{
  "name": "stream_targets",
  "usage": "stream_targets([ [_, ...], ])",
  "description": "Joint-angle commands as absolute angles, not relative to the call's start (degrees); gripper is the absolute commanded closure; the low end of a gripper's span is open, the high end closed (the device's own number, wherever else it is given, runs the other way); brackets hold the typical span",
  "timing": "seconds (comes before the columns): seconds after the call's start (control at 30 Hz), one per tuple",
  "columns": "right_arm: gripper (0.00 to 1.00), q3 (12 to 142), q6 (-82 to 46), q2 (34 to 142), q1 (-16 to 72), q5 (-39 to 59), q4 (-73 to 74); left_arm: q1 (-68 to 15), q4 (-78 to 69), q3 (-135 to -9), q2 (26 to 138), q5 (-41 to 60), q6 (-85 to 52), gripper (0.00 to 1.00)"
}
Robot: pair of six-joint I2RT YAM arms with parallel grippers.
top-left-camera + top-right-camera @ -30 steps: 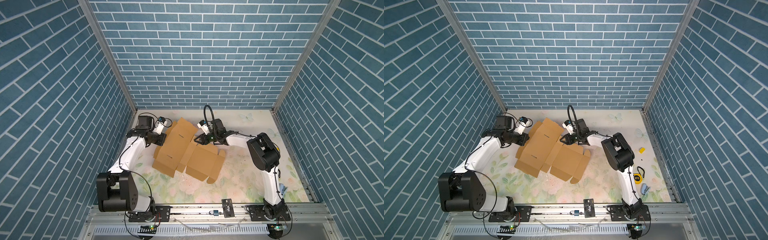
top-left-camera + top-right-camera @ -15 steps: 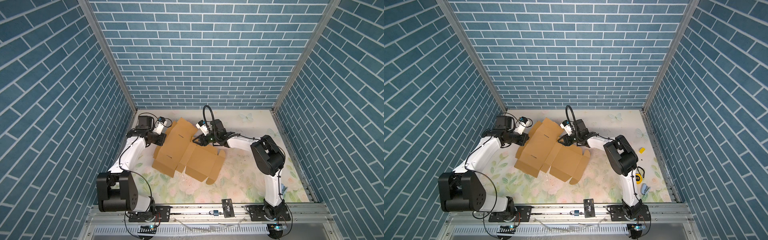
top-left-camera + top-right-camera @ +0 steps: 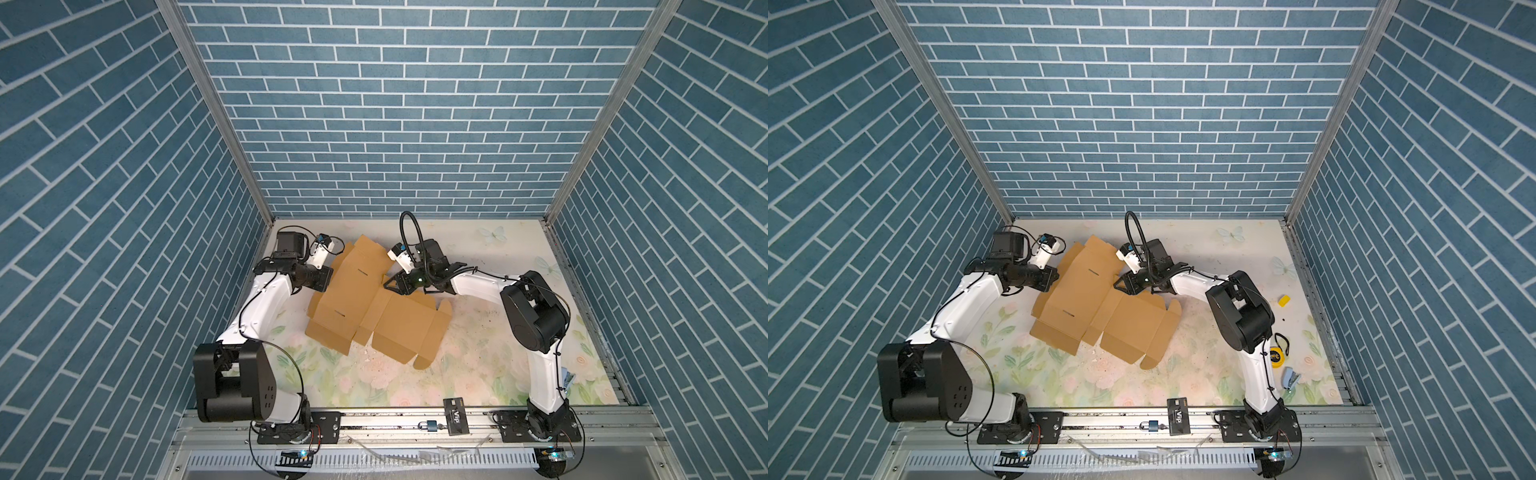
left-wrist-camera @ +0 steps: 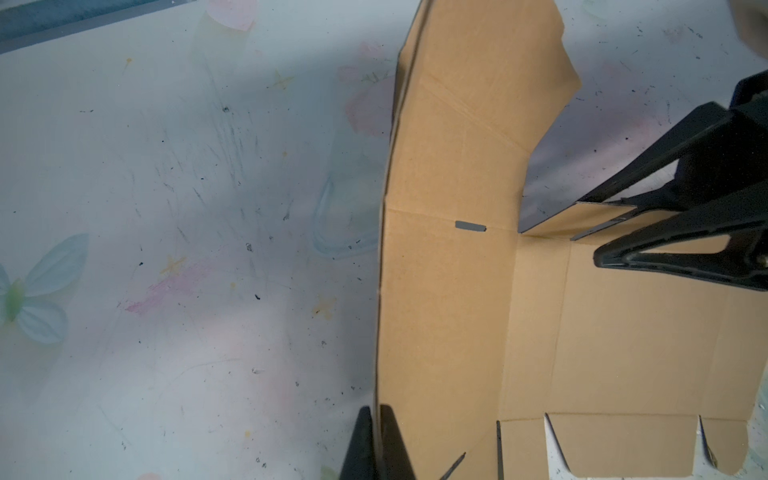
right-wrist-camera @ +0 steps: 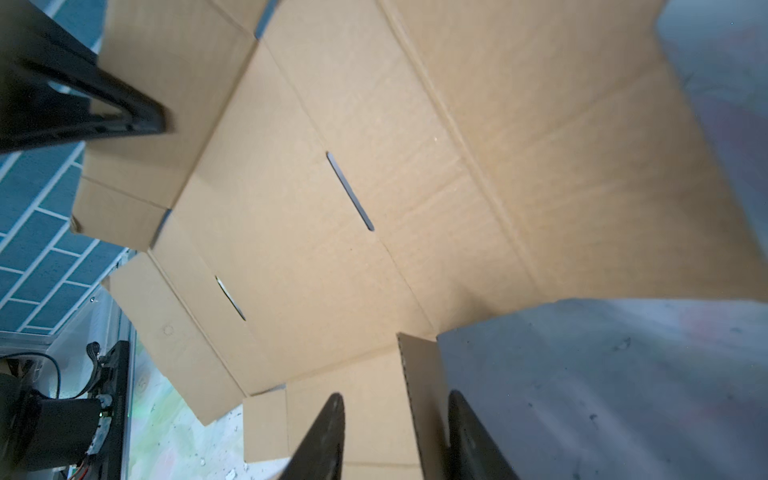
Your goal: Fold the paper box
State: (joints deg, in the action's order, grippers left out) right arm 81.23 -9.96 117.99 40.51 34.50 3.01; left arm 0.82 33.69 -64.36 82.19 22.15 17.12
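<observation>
paper box (image 3: 376,309): tan cardboard sheet, mostly unfolded, on the table's middle, a bit far and left of centre; seen in both top views (image 3: 1100,311)
box shape: creased panels, two narrow slots in the left panel, rounded tabs at the near-right end; left edge lifted off the table (image 4: 449,299)
left gripper (image 3: 329,277): at the box's left edge, far part
left fingers (image 4: 360,449): pressed together, pinching the raised cardboard edge between them
right gripper (image 3: 390,283): low over the box's far side, near the middle crease
right fingers (image 5: 328,432): spread apart, one on each side of a small upright flap (cannot tell if either finger touches it)
right gripper, other views: (image 5: 395,399), (image 4: 623,216) black prongs straddling the same flap
table (image 3: 490,345): pale floral mat, scuffed, crumbs near the box
walls (image 3: 374,124): blue brick pattern on three sides
loose items: yellow piece (image 3: 1284,300), tape measure (image 3: 1276,356), well right of the box
front rail: black card (image 3: 456,415), padlock (image 3: 428,425)
</observation>
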Motion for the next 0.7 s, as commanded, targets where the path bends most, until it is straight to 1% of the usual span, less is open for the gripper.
stream_targets([
  [0.0, 0.58, 81.78, -6.87, 117.73, 41.05, 35.61, 2.01, 0.53, 32.31, -63.70, 82.04, 22.87, 16.71, 0.97],
  [0.37, 0.59, 82.53, -7.17, 117.54, 41.48, 35.29, -0.61, 0.44, 32.95, -64.45, 82.54, 24.08, 15.71, 0.97],
  [0.5, 0.59, 80.29, -8.11, 116.50, 41.66, 36.64, 2.65, 0.44, 32.14, -63.90, 82.77, 23.27, 16.01, 0.97],
  [0.67, 0.59, 81.63, -8.30, 117.08, 42.10, 36.07, 0.20, 0.44, 33.38, -64.76, 82.62, 23.67, 15.88, 0.97],
])
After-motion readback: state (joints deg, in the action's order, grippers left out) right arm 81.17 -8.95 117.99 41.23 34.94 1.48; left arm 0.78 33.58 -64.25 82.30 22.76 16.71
